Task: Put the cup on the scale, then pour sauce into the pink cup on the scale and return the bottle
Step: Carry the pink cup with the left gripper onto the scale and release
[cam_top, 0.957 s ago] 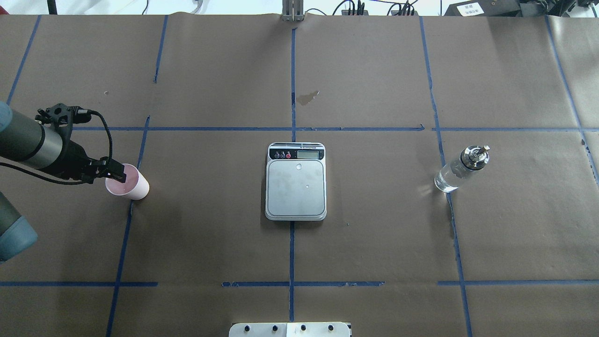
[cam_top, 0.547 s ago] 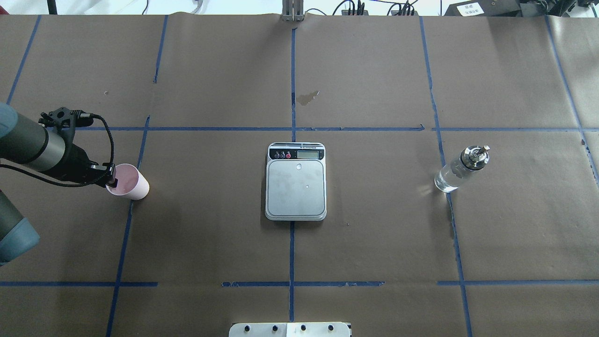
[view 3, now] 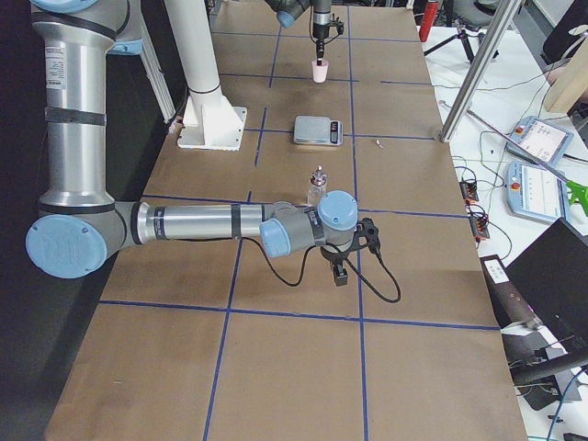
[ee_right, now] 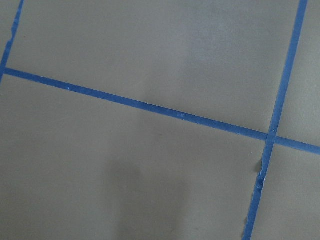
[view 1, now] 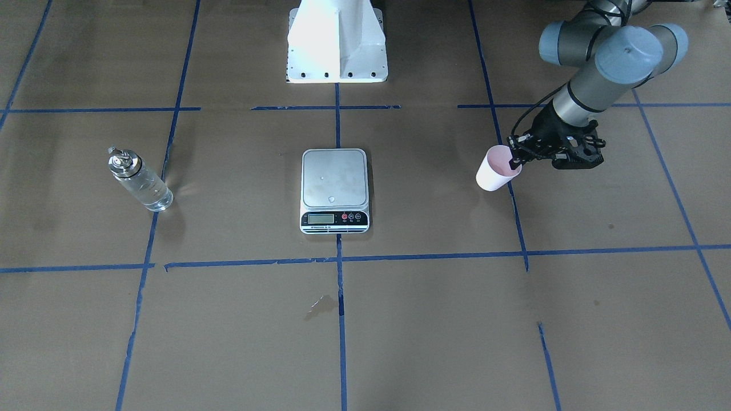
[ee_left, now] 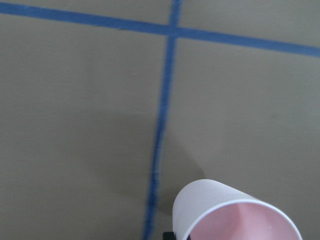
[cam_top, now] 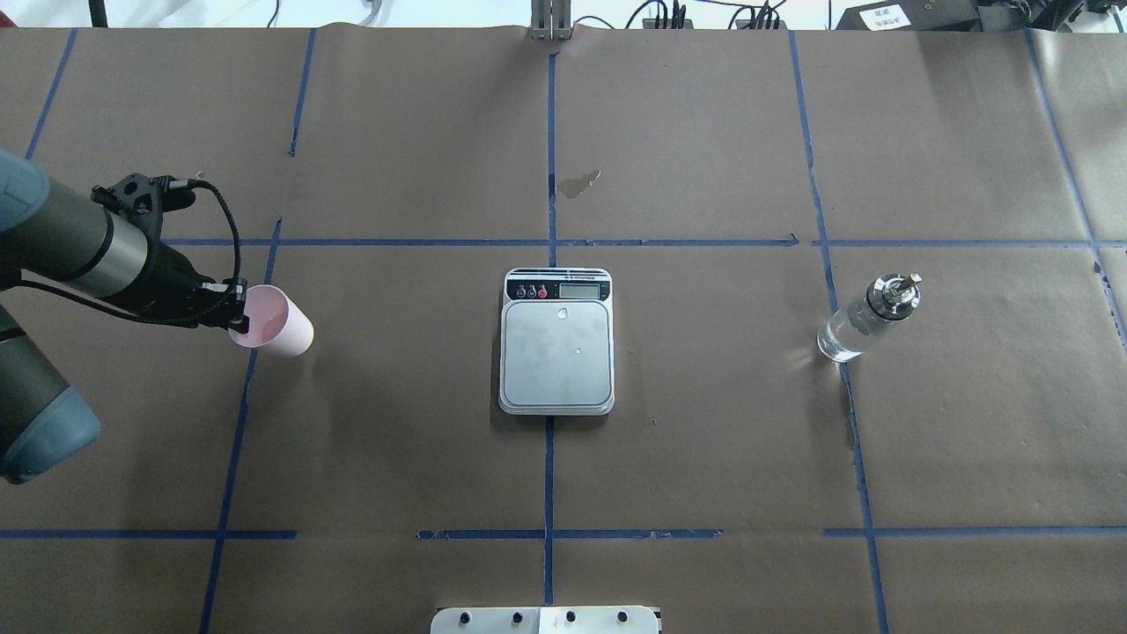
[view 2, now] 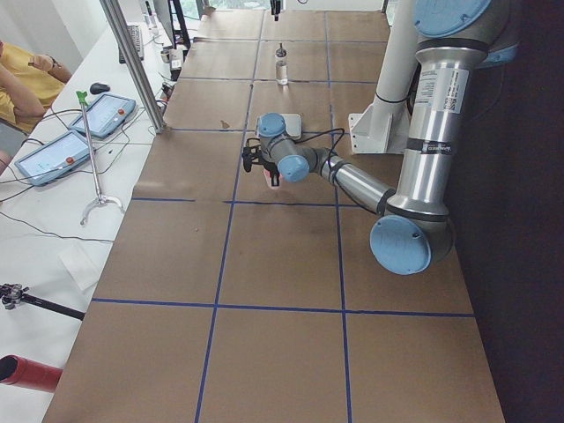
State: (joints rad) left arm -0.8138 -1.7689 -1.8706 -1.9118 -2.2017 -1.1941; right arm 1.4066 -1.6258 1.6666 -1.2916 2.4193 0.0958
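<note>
The pale pink cup (cam_top: 280, 329) is left of the scale, tilted, with its pink inside showing. My left gripper (cam_top: 239, 315) is shut on its near rim; the cup also shows in the front view (view 1: 492, 171) and the left wrist view (ee_left: 235, 215). It seems raised slightly off the paper. The white scale (cam_top: 556, 401) lies at the table's middle, its silver platform bare. The clear glass bottle (cam_top: 852, 328) with clear liquid and a metal pourer stands at the right, untouched. My right gripper (view 3: 339, 276) shows only in the exterior right view, near the bottle (view 3: 319, 186); it is open.
Brown paper with blue tape lines covers the table. A small dark stain (cam_top: 578, 183) lies beyond the scale. The robot's white base plate (cam_top: 546, 621) is at the near edge. Operators' tablets (view 3: 542, 140) and a metal post (view 3: 469, 69) stand at the far side.
My left arm has moved right and forward toward the scale with the cup in its grip. The cup looks raised and more tilted. Scale and bottle have not moved.
</note>
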